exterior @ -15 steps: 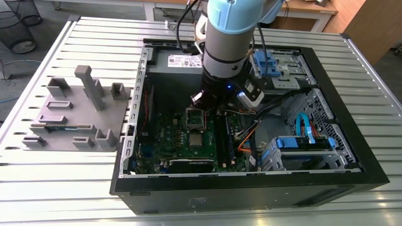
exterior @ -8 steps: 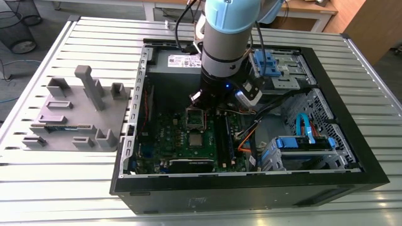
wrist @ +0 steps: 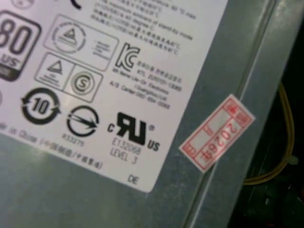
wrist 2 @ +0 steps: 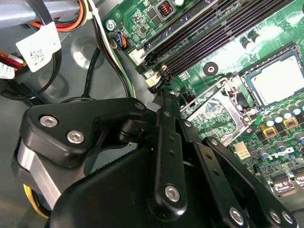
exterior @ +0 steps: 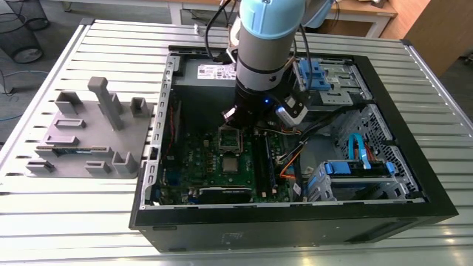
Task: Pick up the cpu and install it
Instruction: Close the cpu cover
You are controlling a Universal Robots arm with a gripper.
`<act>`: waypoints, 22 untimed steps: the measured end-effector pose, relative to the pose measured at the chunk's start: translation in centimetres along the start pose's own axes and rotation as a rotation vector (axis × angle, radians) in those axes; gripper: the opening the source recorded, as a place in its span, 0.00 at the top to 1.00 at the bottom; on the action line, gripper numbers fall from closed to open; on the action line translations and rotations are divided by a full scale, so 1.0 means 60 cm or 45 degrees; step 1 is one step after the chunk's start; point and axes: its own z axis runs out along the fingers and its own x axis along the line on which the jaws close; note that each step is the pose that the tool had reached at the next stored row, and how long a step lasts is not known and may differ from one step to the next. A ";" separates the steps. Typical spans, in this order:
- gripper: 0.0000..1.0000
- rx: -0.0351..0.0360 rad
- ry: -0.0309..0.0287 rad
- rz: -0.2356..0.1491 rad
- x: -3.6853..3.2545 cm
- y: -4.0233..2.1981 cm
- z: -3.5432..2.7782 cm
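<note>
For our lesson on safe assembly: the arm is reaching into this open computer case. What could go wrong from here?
1. The gripper sits low over the motherboard, right by the memory slots. A small slip might scrape parts there.
2. Loose cables run close beside the gripper and might snag as the arm moves.
3. The cpu lies next to the silver socket frame. A skewed approach could knock either one.

ribbed metal counter (exterior: 66,221) carries a grey tray (exterior: 88,133) on the exterior view's left, open black pc case (exterior: 296,224) just beside it.
</note>
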 end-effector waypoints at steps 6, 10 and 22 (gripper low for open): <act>0.89 0.0129 0.0063 -0.005 0.000 0.000 -0.005; 0.89 0.0160 0.0079 -0.008 -0.001 0.001 -0.012; 0.89 0.0170 0.0106 -0.031 -0.001 0.001 -0.019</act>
